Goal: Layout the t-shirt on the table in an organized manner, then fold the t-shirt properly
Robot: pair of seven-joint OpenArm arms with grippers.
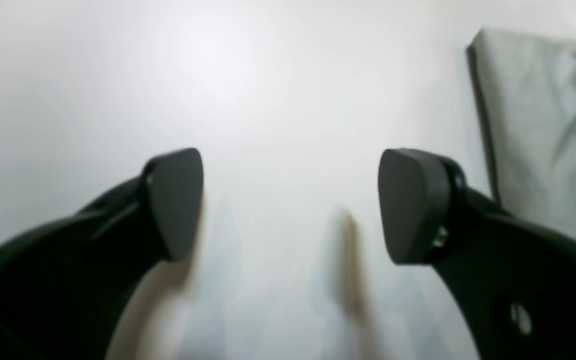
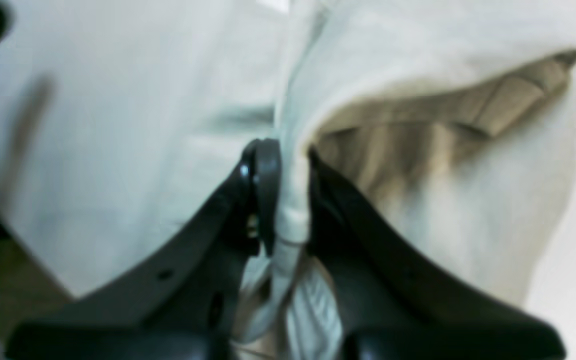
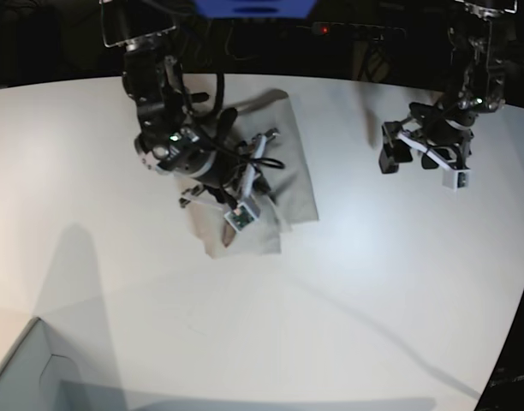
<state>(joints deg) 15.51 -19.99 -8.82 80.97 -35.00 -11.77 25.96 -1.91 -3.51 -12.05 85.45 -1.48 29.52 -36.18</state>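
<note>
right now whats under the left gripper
Only bare white table lies under the open left gripper. The t-shirt sits off to one side, apart from it. Anything beneath the shirt is covered.

The t-shirt (image 2: pixel 118 125) is soft matt cloth, pale grey-beige, creased into folds, with a thicker hemmed edge pinched between the right gripper (image 2: pixel 288 190) fingers, which look like smooth dark plastic. Under the left gripper (image 1: pixel 290 205) the table (image 1: pixel 268 75) is smooth matt white with a faint sheen; its pads (image 1: pixel 178 200) look matt, rubbery black
</note>
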